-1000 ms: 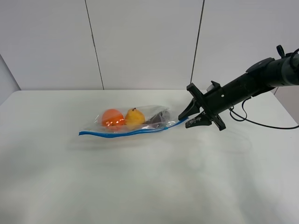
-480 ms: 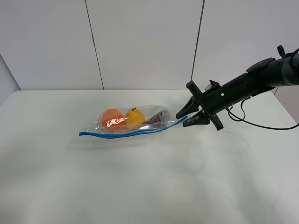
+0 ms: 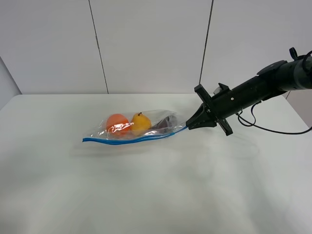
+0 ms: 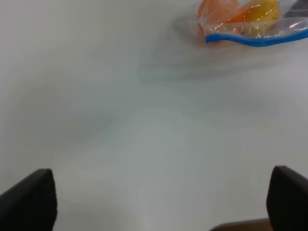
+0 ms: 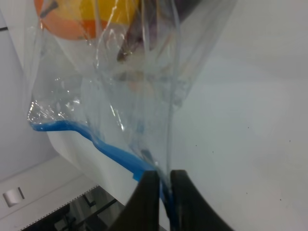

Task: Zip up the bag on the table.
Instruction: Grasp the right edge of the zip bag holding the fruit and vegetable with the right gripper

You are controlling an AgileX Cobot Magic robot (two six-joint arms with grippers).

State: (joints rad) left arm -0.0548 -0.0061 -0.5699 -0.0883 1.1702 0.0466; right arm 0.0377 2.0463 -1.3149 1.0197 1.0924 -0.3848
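Exterior high view, one lot.

Item: clear plastic bag (image 3: 136,127), lying flat on the white table (image 3: 156,200). A blue zip strip (image 3: 127,140) runs along the bag's near edge.

Contents: an orange round item (image 3: 117,122) at the bag's far-left end, a yellow fruit (image 3: 140,122) at its middle and a dark item (image 3: 166,123) towards its right end.

Right gripper (image 3: 191,125): at the bag's right corner. In the right wrist view its fingers (image 5: 148,202) are pinched together on the end of the strip.

Left gripper (image 4: 160,172): well apart from the bag. Its fingers are spread wide with nothing between them.

Hazards, as judged:
- The bag's left end is unanchored, so a pull along the strip may drag the whole bag instead of sealing it.
- The pinch covers only the tip of a thin, slick strip, which may slip free.
- The contents bulge against the opening and may force the two lips apart.

Obscured:
- Whether any stretch of the strip is already sealed cannot be told.
- The dark item cannot be identified.
- The left arm does not appear in the exterior high view.
- Both wrist views cut the bag off at the frame edge.
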